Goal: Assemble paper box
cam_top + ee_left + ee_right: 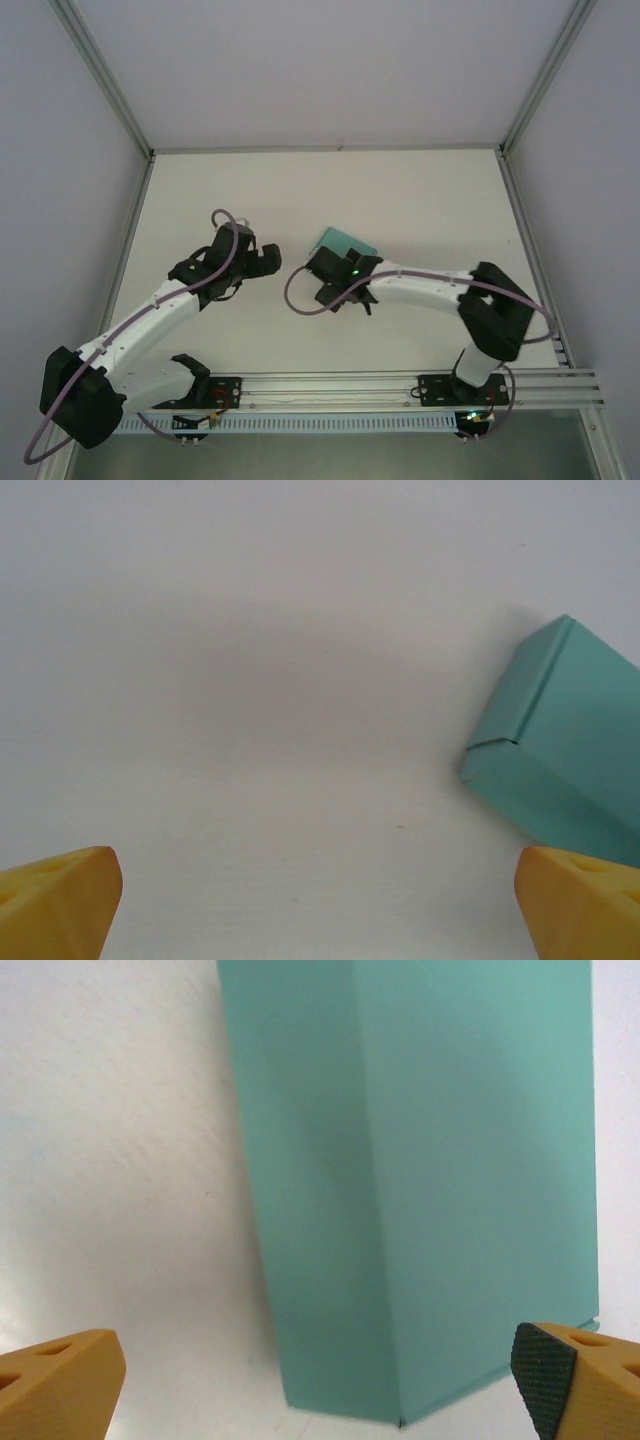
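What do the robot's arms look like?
The left arm and right arm are white tubes with chunky black joints. A thin purple cable loops along each. The left gripper and right gripper have yellow-orange fingers; one has a black bumpy pad.

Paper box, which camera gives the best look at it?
The right wrist view: the paper box is close and large, showing two faces and the crease between. The left wrist view catches one end, cropped at the right edge. The top external view shows it small and partly covered.
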{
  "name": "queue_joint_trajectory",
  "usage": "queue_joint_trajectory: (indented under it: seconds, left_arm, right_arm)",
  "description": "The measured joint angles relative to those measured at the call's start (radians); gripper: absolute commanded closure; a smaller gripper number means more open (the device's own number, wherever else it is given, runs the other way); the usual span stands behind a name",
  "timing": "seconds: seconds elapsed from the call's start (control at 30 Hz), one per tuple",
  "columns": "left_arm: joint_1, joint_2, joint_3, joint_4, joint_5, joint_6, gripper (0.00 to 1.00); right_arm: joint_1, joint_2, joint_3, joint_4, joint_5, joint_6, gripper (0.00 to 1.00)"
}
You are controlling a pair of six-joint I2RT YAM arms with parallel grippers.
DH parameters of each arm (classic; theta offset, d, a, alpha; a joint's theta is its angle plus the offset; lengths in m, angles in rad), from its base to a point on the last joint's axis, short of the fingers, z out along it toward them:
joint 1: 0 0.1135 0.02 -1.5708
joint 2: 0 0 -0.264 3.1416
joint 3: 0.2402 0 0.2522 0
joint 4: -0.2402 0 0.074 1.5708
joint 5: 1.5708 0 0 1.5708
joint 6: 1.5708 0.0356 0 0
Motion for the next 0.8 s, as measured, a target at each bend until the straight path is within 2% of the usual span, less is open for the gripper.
queue_joint_trajectory:
  seconds: [0.07, 0.17, 0.3, 0.47, 0.53, 0.8]
  left_arm:
    - [0.0, 0.023, -0.011, 0.055, 0.076, -0.028, 0.0]
    - [-0.003, 0.106, -0.029, 0.168, 0.211, -0.074, 0.0]
    - [-0.037, 0.257, -0.027, 0.298, 0.346, -0.116, 0.0]
    - [-0.111, 0.434, 0.044, 0.373, 0.455, -0.133, 0.0]
    - [-0.124, 0.481, 0.069, 0.399, 0.486, -0.135, 0.0]
    - [-0.126, 0.596, 0.128, 0.435, 0.508, -0.14, 0.04]
  right_arm:
    - [-0.082, -0.065, -0.01, 0.031, -0.095, 0.035, 0.0]
    - [-0.261, -0.103, -0.009, 0.095, -0.225, 0.103, 0.02]
    - [-0.43, -0.031, 0.048, 0.093, -0.349, 0.164, 0.12]
    - [-0.469, 0.123, 0.156, 0.084, -0.462, 0.19, 0.13]
    - [-0.475, 0.162, 0.166, 0.083, -0.495, 0.19, 0.17]
    - [-0.484, 0.23, 0.172, 0.08, -0.572, 0.203, 0.28]
